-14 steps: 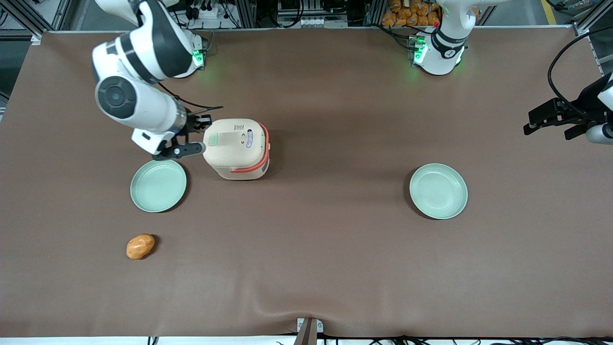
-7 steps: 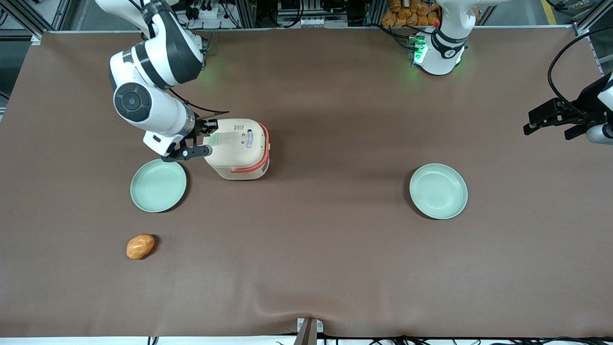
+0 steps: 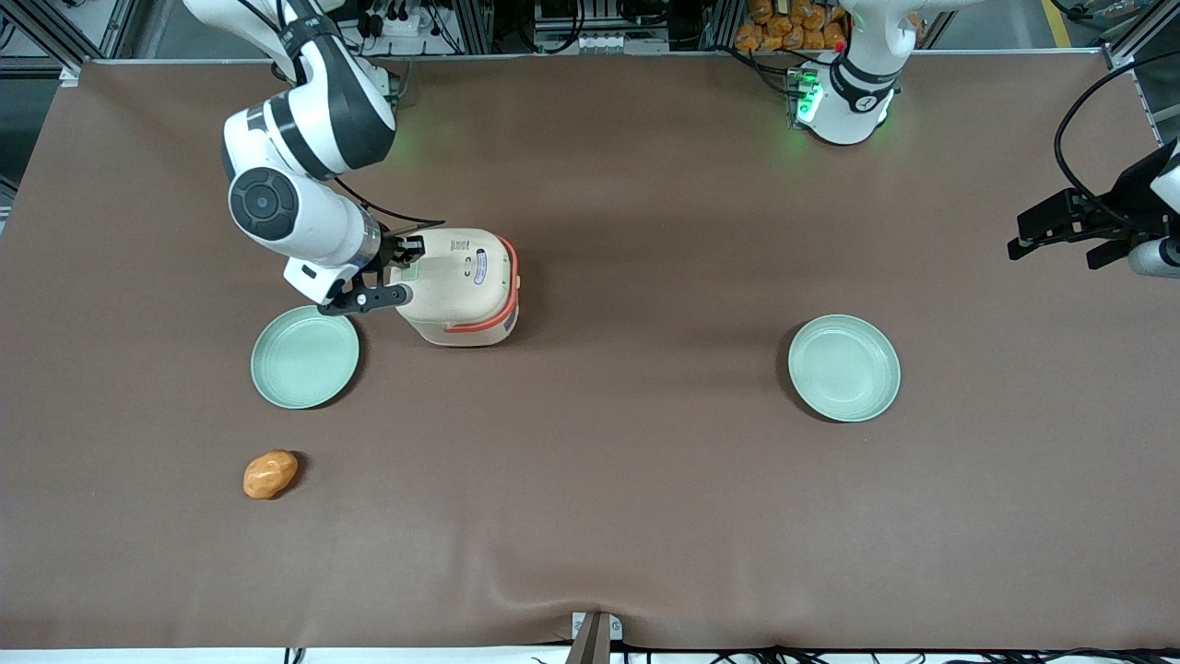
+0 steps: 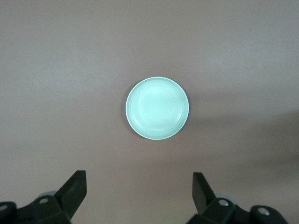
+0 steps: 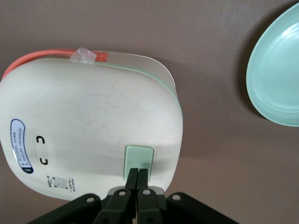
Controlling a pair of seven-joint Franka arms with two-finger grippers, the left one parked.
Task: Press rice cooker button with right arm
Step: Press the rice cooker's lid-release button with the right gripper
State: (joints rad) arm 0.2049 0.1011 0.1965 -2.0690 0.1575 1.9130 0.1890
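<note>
A cream rice cooker (image 3: 457, 286) with an orange handle stands on the brown table; its lid (image 5: 88, 126) fills much of the right wrist view. The pale green button (image 5: 138, 159) sits at the lid's edge nearest the working arm. My right arm (image 3: 300, 175) reaches down beside the cooker, and its gripper (image 3: 406, 270) (image 5: 138, 171) is shut with nothing held. The two black fingertips (image 5: 133, 173) press together and lie over the button's edge, and whether they touch it cannot be told.
A pale green plate (image 3: 305, 357) (image 5: 276, 72) lies close to the cooker, nearer the front camera. A second green plate (image 3: 843, 368) (image 4: 157, 108) lies toward the parked arm's end. An orange-brown bread roll (image 3: 270, 473) rests nearer the front edge.
The right arm has lowered the shut gripper toward the green button. The cooker, plates and roll have not moved.
</note>
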